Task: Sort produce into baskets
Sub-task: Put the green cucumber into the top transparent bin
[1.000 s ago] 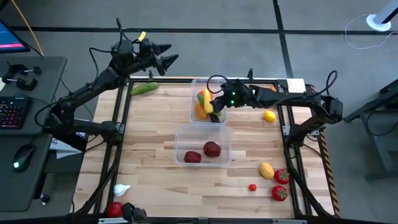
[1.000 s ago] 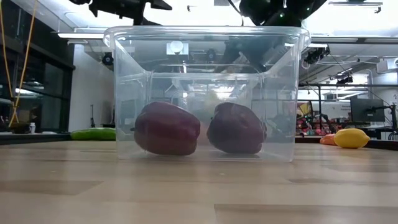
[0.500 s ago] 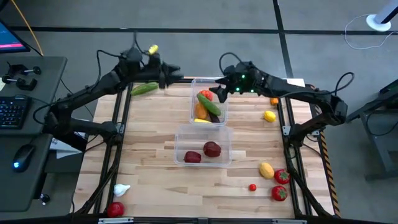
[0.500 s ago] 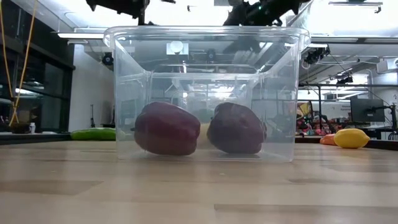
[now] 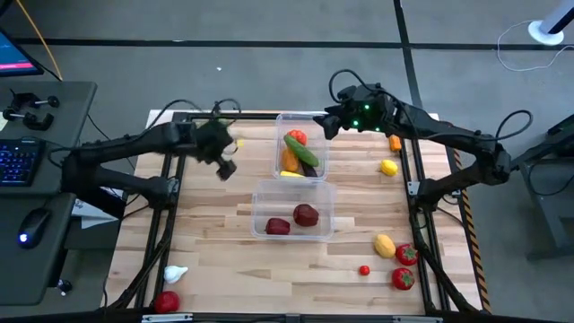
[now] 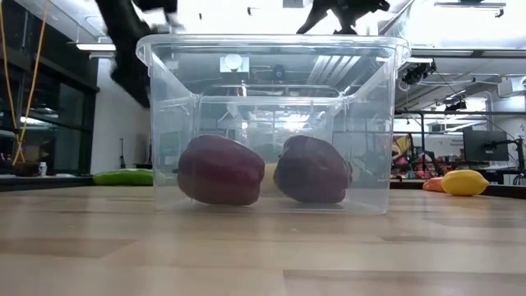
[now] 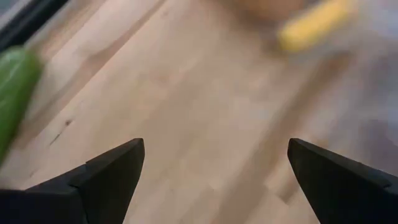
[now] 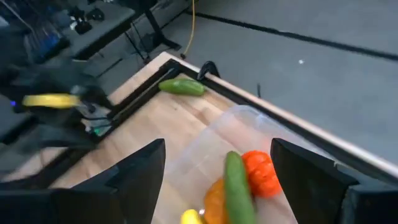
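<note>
**Two arms over a wooden table of toy food**

The table (image 5: 215,233) is made of light wooden planks. Two clear plastic tubs with rounded corners sit in the middle. The far tub (image 5: 301,121) holds a long green cucumber (image 5: 302,151), a round red-orange piece (image 5: 297,137), an orange piece and something yellow. The near tub (image 5: 292,191) holds two smooth, dark red pieces (image 6: 220,169), side by side.

The left gripper (image 5: 224,160) hangs over the wood to the left of the far tub. Its two dark pointed fingers (image 7: 115,168) are spread wide, with nothing between them. A green cucumber (image 6: 123,176) lies at the far left edge of the table.

The right gripper (image 5: 330,124) sits at the far right corner of the far tub. Its fingers (image 8: 134,174) are spread wide too, and empty.

On the right side lie a yellow lemon (image 5: 388,167), a tan-yellow potato (image 5: 384,245), two red tomatoes (image 5: 405,254) and a tiny red one (image 5: 364,269). At the near left lie a white garlic (image 5: 175,273) and a red piece (image 5: 165,301).
</note>
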{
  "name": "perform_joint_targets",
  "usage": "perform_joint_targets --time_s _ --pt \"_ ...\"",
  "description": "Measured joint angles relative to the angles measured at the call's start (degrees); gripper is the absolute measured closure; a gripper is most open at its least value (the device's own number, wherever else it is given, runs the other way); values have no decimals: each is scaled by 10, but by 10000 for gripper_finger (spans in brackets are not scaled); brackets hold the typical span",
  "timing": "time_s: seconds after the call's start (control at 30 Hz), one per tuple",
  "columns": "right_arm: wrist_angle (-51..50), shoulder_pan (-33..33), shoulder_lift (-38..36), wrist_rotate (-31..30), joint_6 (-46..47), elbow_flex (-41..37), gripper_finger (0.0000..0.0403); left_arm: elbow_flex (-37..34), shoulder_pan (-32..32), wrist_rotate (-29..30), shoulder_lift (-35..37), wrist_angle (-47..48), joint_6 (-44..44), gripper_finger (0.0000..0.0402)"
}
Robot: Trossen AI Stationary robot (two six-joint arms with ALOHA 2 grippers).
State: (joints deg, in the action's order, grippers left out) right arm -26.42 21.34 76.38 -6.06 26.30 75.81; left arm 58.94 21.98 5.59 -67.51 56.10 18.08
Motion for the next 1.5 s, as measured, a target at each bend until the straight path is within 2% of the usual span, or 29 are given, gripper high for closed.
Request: perform_joint_targets --time_s 0.1,0.2,0.43,0.67,1.07,1.17,1.23,1.4,1.43,1.5 --pt "1 -11 1 -1 20 0 119 0 96 -9 -90 -8 -52 16" --pt "1 -20 2 -18 36 0 119 42 176 26 -187 -4 -88 16" --pt "1 -34 2 -40 47 0 119 168 285 94 -343 29 -148 16" --pt "-27 -52 2 -38 19 0 119 258 324 122 -446 110 -183 16" --pt "-107 -58 2 -39 2 0 119 262 330 170 -549 182 -192 21" --pt "-111 -58 2 -39 1 0 119 262 321 170 -551 200 -208 57" --pt "-111 -58 2 -39 -9 0 119 262 314 169 -549 208 -207 108" --pt "-111 -58 2 -39 -13 0 119 262 306 160 -511 193 -203 306" --pt "-111 -58 2 -39 -13 0 119 262 309 154 -496 182 -203 326" --pt "-111 -58 2 -39 -13 0 119 262 315 142 -458 154 -199 327"
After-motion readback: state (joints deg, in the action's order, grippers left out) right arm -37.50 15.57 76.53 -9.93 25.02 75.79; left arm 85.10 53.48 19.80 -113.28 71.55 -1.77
